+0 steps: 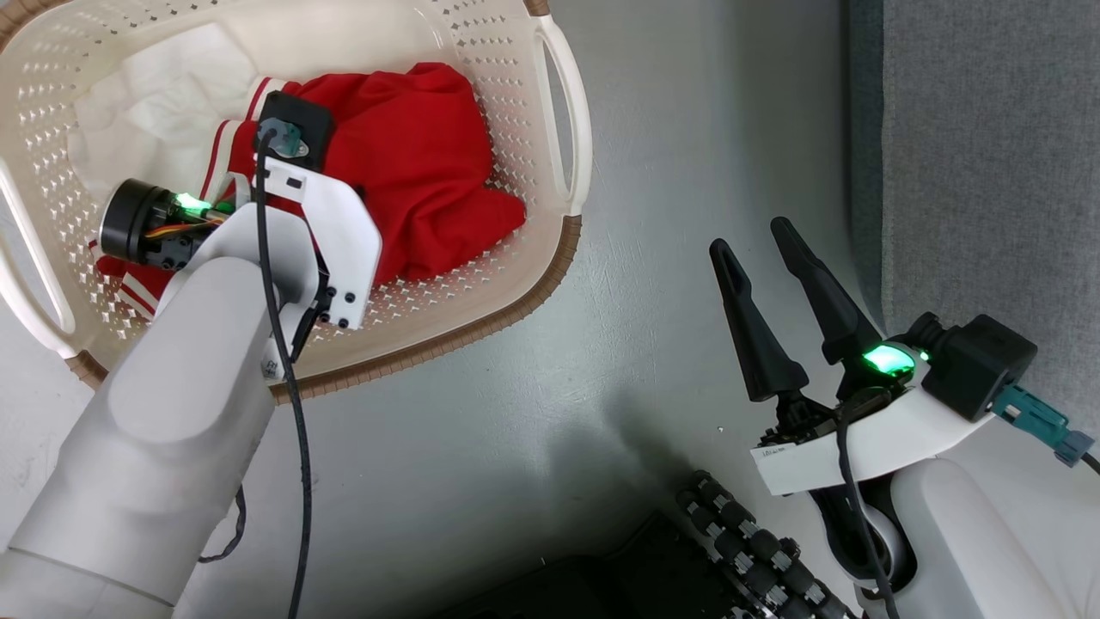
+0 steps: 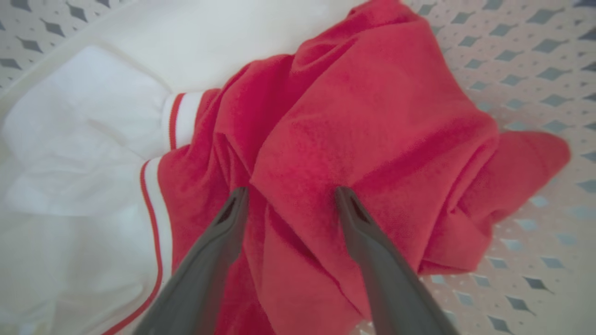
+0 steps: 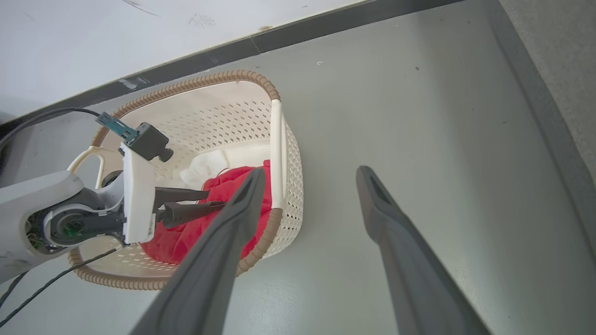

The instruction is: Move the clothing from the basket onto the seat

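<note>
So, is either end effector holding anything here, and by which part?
Nothing is held yet. The left end effector stands open in the basket, straddling a fold of the red garment. The right end effector is open over the floor.

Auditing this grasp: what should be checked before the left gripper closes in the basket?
1. Left gripper open: ok, fingers spread.
2. Red garment between the jaws: ok, a fold sits there.
3. White cloth clear of the grasp: ok, lies aside.
4. Basket wall clear of the fingers: ok.
5. Right gripper out of the way: ok, open over the floor.
6. Seat ready for clothing: cannot tell, partly in view.
</note>
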`<state>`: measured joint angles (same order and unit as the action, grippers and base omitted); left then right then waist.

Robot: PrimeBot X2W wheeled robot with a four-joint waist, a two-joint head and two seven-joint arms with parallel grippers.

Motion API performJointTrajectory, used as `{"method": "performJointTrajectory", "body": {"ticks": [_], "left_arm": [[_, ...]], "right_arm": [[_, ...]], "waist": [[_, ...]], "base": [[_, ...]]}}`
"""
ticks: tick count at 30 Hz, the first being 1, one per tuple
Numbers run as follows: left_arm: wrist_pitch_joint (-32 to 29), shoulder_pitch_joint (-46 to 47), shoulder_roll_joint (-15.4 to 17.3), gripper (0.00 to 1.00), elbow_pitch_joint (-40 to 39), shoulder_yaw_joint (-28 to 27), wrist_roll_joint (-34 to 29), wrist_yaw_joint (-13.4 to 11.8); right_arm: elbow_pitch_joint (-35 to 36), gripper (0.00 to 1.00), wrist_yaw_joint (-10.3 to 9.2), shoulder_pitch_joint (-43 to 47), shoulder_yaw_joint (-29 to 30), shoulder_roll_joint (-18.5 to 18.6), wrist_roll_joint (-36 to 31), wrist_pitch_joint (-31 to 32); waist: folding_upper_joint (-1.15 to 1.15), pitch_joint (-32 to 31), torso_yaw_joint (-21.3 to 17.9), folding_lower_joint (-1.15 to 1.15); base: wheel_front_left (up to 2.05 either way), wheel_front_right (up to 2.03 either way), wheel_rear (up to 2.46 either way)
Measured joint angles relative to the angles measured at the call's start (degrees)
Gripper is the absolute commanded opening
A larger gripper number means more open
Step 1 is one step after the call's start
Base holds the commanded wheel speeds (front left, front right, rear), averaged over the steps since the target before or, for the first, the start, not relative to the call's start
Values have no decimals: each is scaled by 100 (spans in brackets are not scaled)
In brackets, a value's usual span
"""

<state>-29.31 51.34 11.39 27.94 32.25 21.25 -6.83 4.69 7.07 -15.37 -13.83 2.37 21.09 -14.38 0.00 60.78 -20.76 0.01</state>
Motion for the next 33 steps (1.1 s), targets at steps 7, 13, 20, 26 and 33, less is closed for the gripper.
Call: {"method": "performJointTrajectory", "body": {"ticks": [7,13,20,26,33], "left_arm": [[127,10,-73,0,44,37,38,105],[265,51,-102,0,100,57,44,199],[438,57,-124,0,64,15,119,254],[709,51,-133,0,-113,-99,238,370],[1096,-141,-43,0,-424,-310,454,449]], "right_arm": [[9,100,0,16,22,0,1,0],[26,100,0,15,90,-1,2,0],[26,100,0,-47,127,-2,12,0],[9,100,0,-344,171,-1,1,0],[-130,100,0,-669,250,1,-222,-1]], "waist": [[0,-10,-11,0],[0,-29,-18,0],[0,-55,-1,0],[0,-88,74,0],[0,-163,236,0]], "base": [[0,0,0],[0,0,0],[0,0,0],[0,0,0],[0,0,0]]}}
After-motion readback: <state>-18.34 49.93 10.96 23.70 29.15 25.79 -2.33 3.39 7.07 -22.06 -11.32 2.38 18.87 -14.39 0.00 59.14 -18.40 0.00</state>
